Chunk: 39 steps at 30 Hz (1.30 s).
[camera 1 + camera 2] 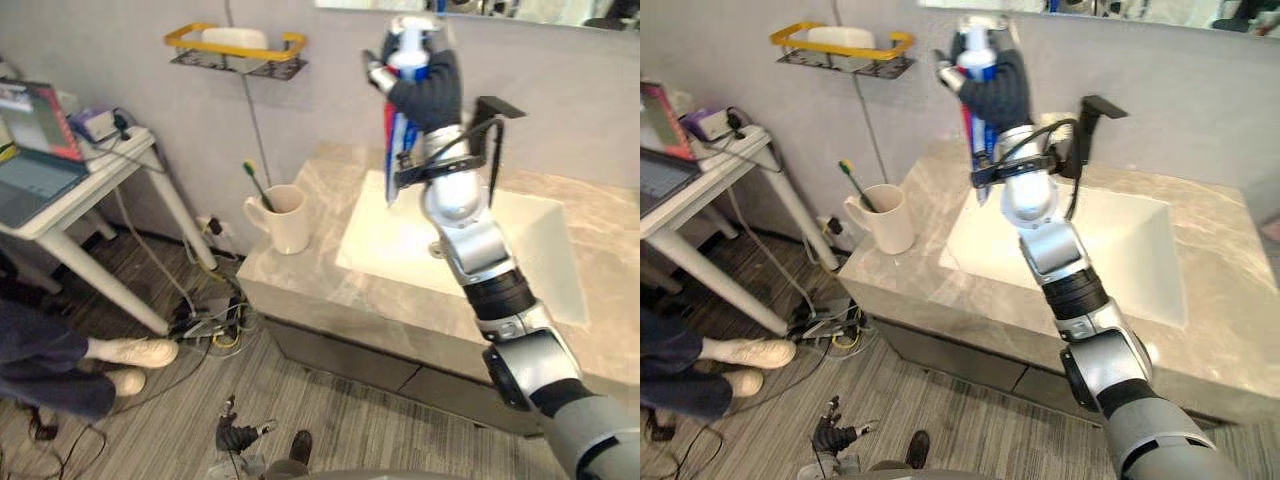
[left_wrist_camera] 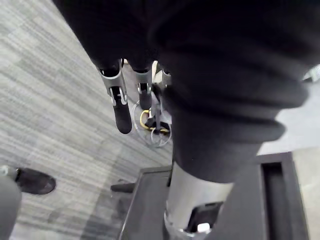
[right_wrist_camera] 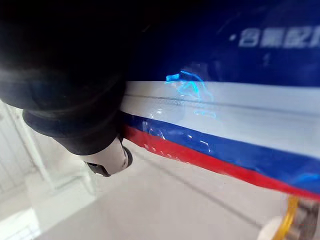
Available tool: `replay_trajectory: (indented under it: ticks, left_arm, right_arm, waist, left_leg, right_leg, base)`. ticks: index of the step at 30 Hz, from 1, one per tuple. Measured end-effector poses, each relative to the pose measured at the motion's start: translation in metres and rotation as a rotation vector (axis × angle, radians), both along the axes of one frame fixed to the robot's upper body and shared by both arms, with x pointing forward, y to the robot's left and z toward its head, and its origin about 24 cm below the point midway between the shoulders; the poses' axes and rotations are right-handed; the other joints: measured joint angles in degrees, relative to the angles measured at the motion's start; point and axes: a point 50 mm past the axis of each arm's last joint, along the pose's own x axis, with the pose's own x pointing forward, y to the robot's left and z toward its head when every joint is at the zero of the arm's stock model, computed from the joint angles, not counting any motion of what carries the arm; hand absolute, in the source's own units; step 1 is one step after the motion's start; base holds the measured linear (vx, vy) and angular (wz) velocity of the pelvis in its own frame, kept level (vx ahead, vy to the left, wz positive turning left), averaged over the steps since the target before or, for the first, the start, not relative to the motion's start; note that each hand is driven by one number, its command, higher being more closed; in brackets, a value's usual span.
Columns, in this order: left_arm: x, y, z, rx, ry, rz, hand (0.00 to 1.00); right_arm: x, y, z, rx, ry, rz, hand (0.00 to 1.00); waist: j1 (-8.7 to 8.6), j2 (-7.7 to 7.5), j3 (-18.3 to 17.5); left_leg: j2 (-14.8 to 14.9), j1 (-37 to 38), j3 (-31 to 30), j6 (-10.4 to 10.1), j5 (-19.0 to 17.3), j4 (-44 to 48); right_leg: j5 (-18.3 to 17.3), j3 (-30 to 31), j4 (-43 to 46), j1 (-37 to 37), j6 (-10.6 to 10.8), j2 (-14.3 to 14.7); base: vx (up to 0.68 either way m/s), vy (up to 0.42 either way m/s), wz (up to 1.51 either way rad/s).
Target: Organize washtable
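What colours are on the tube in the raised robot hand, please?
The tube is blue, white and red, clearest in right wrist view.

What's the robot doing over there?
The robot is tidying the washtable. Its right hand is gripping a toothpaste tube and holding it up high. A mug with a toothbrush in it stands to the left of the sink. The left hand hangs open near the floor.
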Motion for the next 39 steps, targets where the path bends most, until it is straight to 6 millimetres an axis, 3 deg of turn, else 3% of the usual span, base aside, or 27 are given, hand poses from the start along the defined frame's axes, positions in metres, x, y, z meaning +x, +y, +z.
replay_trajectory:
  ticks: [2,9,14,17,24,27,31,39]
  left_arm:
    - [-0.002,-0.006,-0.010,-0.041,0.049,0.020,0.00]
    - [-0.009,-0.001,-0.017,-0.030,0.099,0.020,0.00]
    - [-0.009,0.003,-0.017,-0.021,0.102,0.023,0.00]
    - [-0.009,0.011,-0.016,0.000,0.096,0.021,0.00]
    - [-0.008,0.028,-0.014,0.036,0.096,0.049,0.00]
    - [-0.011,0.033,-0.014,0.049,0.105,0.050,0.00]
    - [-0.009,0.034,-0.013,0.046,0.096,0.056,0.00]
    - [-0.009,0.040,-0.012,0.039,0.080,0.110,0.00]
  right_arm:
    - [0.006,-0.018,0.000,-0.013,-0.001,-0.077,1.00]
    - [0.034,-0.042,-0.018,-0.057,0.133,-0.214,1.00]
    - [0.035,-0.034,0.019,-0.058,0.049,-0.205,1.00]
    - [0.032,-0.030,0.035,-0.051,0.002,-0.195,1.00]
    - [0.031,-0.027,0.048,-0.047,-0.024,-0.193,1.00]
    - [0.031,-0.028,0.067,-0.035,-0.058,-0.207,1.00]
    - [0.028,-0.029,0.084,0.006,-0.084,-0.202,1.00]
    - [0.028,-0.030,0.095,0.109,-0.077,-0.156,1.00]
  waist:
    - [-1.30,0.54,-0.3]
    - [-1.01,1.63,-0.8]
    - [-1.09,1.43,-0.6]
    - [-1.26,0.50,0.2]
    - [-0.85,-1.71,3.0]
    - [-0.53,-2.38,4.3]
    - [0.75,-2.84,5.2]
    - [3.73,-6.21,7.5]
  left_leg:
    - [1.0,0.4,-0.3,-0.6,0.5,0.0]
    - [3.2,-1.1,-4.2,-1.4,1.1,0.0]
    - [3.6,-2.1,-5.2,-1.4,2.1,0.0]
    - [3.6,-2.0,-5.8,-1.3,2.1,0.0]
    - [3.6,-2.6,-6.2,-0.9,2.3,0.0]
    - [3.4,-3.6,-6.4,-0.2,2.9,0.0]
    - [2.6,-4.2,-7.8,-0.7,3.4,0.0]
    - [2.7,-6.4,-10.1,-0.3,3.6,0.0]
  right_leg:
    - [0.1,0.9,-0.2,0.4,-0.2,1.5]
    - [-1.0,0.8,0.1,0.2,-2.0,4.3]
    - [-2.0,1.0,2.1,-1.4,-2.3,4.5]
    - [-3.0,1.0,3.5,-1.6,-2.5,4.4]
    - [-5.2,0.8,7.5,-3.3,-2.4,3.5]
    - [-5.4,0.7,8.2,-4.4,-2.4,3.2]
    - [-6.0,0.7,8.9,-4.4,-2.3,2.6]
    - [-6.1,-1.5,8.0,-4.8,-2.3,2.9]
  base:
    - [-0.04,-0.092,-0.13]
    - [-0.03,-0.079,0.18]
    - [-0.03,-0.045,0.08]
    - [-0.03,-0.024,0.07]
    - [-0.04,-0.037,0.07]
    - [-0.02,-0.032,0.07]
    - [0.00,-0.025,0.17]
    - [-0.04,-0.039,0.16]
